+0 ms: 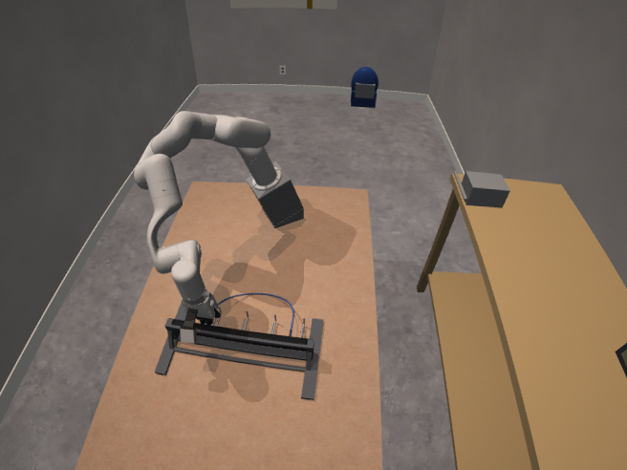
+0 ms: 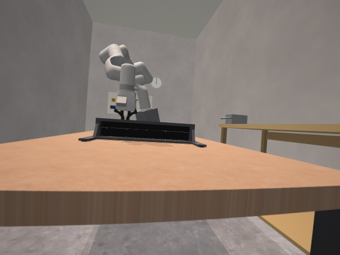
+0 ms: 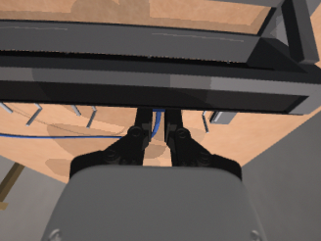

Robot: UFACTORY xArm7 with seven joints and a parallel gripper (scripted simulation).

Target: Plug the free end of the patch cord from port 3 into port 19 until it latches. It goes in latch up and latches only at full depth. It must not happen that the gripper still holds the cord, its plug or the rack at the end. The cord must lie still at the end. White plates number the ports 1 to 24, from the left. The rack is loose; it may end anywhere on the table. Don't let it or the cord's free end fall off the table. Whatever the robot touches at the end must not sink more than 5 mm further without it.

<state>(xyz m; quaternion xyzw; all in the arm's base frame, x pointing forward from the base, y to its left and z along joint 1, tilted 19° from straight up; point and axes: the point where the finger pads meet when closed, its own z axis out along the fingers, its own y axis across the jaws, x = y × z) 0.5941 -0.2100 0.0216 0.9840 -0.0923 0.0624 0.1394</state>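
The black rack (image 1: 242, 343) stands on the brown table, with its port side facing the arm. The blue patch cord (image 1: 258, 299) arcs behind it, from a port near the rack's right end over to my gripper (image 1: 206, 317) near the left end. In the wrist view my gripper (image 3: 159, 104) is shut on the cord's free end (image 3: 158, 118), right up against the rack's face (image 3: 147, 85). The rack's top rail hides the plug tip and the port. In the exterior view the gripper (image 2: 125, 115) shows just behind the rack (image 2: 144, 130).
Thin metal cable pegs (image 1: 273, 323) stick up behind the rack. The arm's dark base box (image 1: 281, 202) sits at the far end of the table. A wooden bench (image 1: 531, 313) with a grey box (image 1: 486, 188) stands to the right, off the table.
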